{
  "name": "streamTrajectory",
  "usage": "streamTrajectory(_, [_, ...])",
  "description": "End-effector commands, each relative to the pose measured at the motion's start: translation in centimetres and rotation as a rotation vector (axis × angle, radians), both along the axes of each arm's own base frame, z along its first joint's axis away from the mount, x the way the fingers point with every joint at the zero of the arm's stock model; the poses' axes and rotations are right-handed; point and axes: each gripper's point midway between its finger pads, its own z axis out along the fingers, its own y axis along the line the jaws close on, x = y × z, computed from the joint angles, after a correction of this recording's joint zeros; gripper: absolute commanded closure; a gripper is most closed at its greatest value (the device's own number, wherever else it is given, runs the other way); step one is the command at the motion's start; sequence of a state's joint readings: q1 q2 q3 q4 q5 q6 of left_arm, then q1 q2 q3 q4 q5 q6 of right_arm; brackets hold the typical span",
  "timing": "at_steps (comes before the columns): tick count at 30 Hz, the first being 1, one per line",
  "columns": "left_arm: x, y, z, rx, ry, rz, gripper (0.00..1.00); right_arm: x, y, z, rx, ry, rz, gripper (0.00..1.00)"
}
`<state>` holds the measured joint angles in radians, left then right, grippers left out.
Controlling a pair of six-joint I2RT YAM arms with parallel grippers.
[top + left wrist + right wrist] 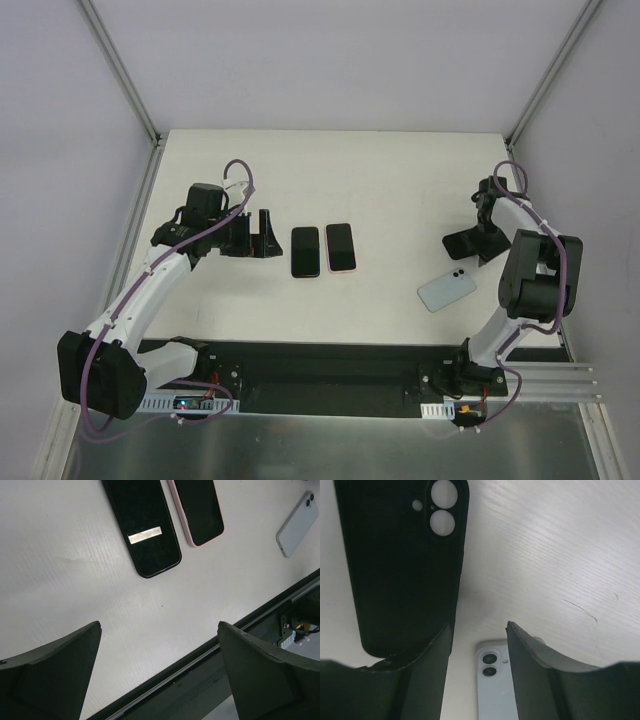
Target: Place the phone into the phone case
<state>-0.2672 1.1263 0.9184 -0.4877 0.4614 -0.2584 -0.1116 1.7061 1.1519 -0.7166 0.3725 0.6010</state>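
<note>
Hovering left claw (159,626) wide open | right claw (479,626) part-open, nothing between, at phone case (400,565) edge, above phone (495,685)

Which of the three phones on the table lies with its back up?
The pale blue phone, alone on the right: its camera lenses show. The black phone and the pink-edged phone lie screen up, side by side.

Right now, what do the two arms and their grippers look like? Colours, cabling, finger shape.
The left arm and right arm both have white links and black joint housings. A purple cable runs along each, looping free near the wrist. The left gripper and right gripper carry matte dark fingers, broad wedges tapering to the tips. No markings visible.
</note>
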Motion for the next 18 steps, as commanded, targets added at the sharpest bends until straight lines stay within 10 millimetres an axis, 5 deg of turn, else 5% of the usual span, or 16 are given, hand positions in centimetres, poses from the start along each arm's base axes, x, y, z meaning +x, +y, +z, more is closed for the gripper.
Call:
streamTrajectory(1, [0.2, 0.1, 0.7, -0.004, -0.026, 0.009, 0.01, 2.6, 0.0, -0.4, 0.09, -0.058, -0.016, 0.51])
streamTrajectory(9, [0.2, 0.2, 0.9, -0.003, -0.034, 0.01, 0.01, 3.4, -0.5, -2.2, 0.113, -0.025, -0.032, 0.59])
streamTrajectory(18, [0.3, 0.6, 1.2, 0.014, -0.06, 0.024, 0.01, 3.8, -0.6, -0.9, 0.108, -0.055, 0.026, 0.99])
